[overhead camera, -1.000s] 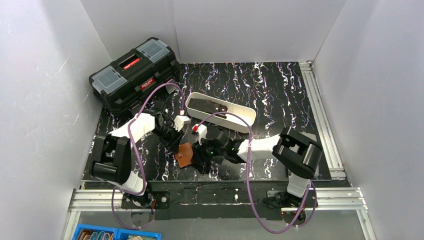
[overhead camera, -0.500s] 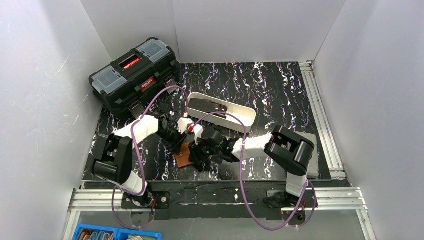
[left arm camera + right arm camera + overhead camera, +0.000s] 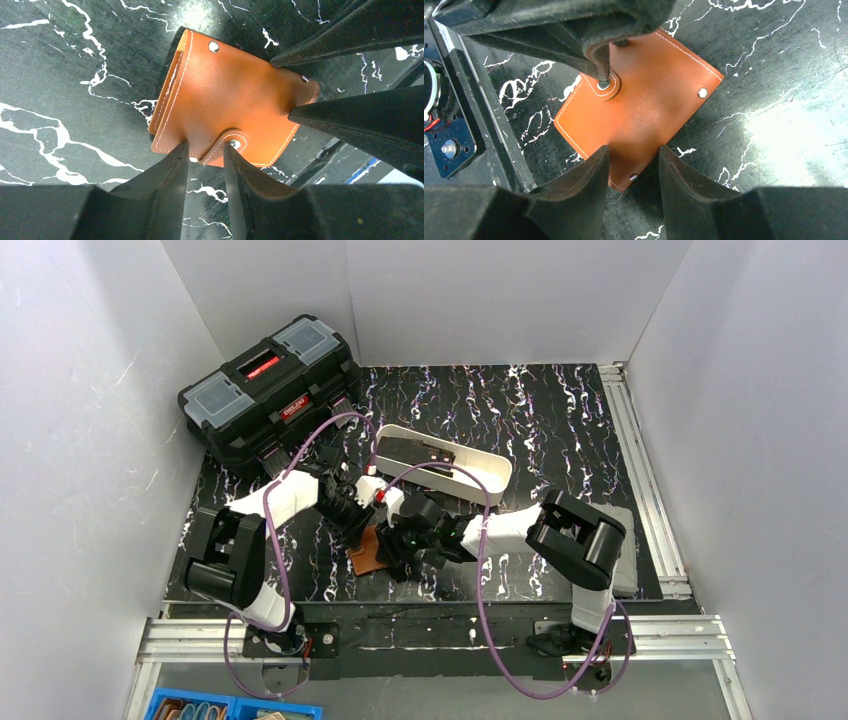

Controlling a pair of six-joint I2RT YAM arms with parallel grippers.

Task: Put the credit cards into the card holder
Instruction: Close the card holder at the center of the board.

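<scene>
Card holder closed, strap snapped, flat on table near front centre, between both grippers. Cards dark, lying in white tray behind it. Toolbox at far left, lid closed. Left gripper narrowly spread, one tip on strap snap, gripping nothing. Right gripper spread, tips astride holder's opposite corner, touching leather.

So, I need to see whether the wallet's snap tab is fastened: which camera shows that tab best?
The left wrist view: the snap tab shows most clearly on the card holder. The right wrist view has it partly behind the left gripper's finger. The top view shows the holder only as a small brown patch, no tab discernible.
</scene>
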